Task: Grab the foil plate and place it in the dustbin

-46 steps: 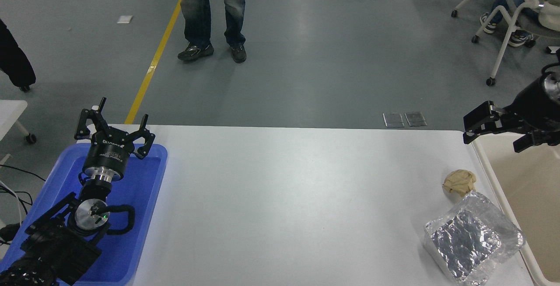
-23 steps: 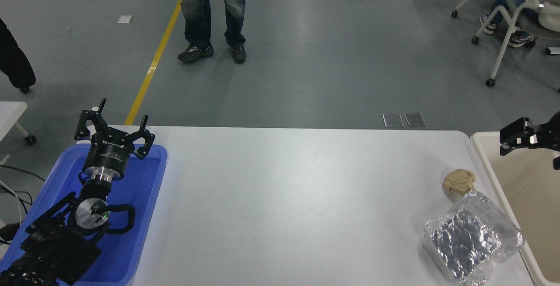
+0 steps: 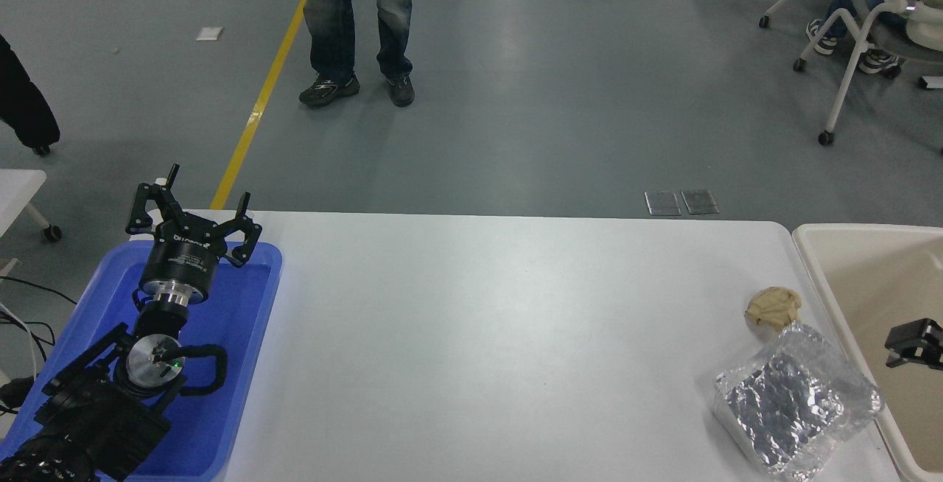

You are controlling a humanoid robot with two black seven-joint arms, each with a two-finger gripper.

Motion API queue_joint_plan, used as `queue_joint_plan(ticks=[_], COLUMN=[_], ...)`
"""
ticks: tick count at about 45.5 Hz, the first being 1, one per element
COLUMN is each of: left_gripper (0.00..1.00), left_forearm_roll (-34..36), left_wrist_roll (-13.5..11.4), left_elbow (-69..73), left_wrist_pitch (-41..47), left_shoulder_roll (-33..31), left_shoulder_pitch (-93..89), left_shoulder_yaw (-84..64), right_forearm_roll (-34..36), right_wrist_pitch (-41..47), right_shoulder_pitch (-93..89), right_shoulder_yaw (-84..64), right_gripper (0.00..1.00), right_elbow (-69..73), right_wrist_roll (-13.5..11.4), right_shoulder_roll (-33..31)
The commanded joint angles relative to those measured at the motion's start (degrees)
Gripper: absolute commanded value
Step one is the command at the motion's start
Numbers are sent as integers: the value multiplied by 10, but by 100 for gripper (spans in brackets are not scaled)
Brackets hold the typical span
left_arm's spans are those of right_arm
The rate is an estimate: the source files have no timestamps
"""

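Left gripper (image 3: 193,221) parked over blue tray (image 3: 250,364), fingers spread, unmoved. Tan paper wad (image 3: 773,308) touches foil plate (image 3: 797,399) at table's (image 3: 471,334) right front, unmoved. Right gripper (image 3: 916,343) dropped lower over dustbin (image 3: 847,246), mostly cut off; finger state unclear.

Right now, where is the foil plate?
The foil plate lies at the table's near right corner, just beside the tan wad, left of the dustbin.

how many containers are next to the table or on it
2: a blue tray at the table's left end under the parked left gripper and a dustbin past the right edge, partly cut off.
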Motion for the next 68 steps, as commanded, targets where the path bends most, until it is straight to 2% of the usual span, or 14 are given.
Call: queue_joint_plan(ticks=[1, 34, 42, 49, 62, 68], left_gripper=[100, 100, 100, 100, 100, 100], left_forearm_roll=[0, 0, 0, 0, 0, -1], left_wrist_roll=[0, 0, 0, 1, 0, 0], left_elbow=[0, 0, 0, 0, 0, 0], left_wrist_pitch=[0, 0, 0, 0, 0, 0], left_shoulder_roll=[0, 0, 0, 0, 0, 0], left_shoulder_pitch=[0, 0, 0, 0, 0, 0], left_shoulder_yaw=[0, 0, 0, -1, 0, -1], right_forearm_roll=[5, 6, 5, 5, 5, 0], right_wrist_pitch=[-50, -158, -183, -201, -202, -204], right_shoulder_pitch=[-84, -238, -249, -265, -274, -274], right_shoulder_yaw=[72, 198, 198, 197, 192, 190], right_gripper=[100, 100, 96, 80, 29, 15], right_elbow=[-1, -1, -4, -21, -25, -28], right_wrist_roll=[0, 0, 2, 3, 3, 4], right_shoulder_roll=[-1, 54, 67, 80, 83, 83])
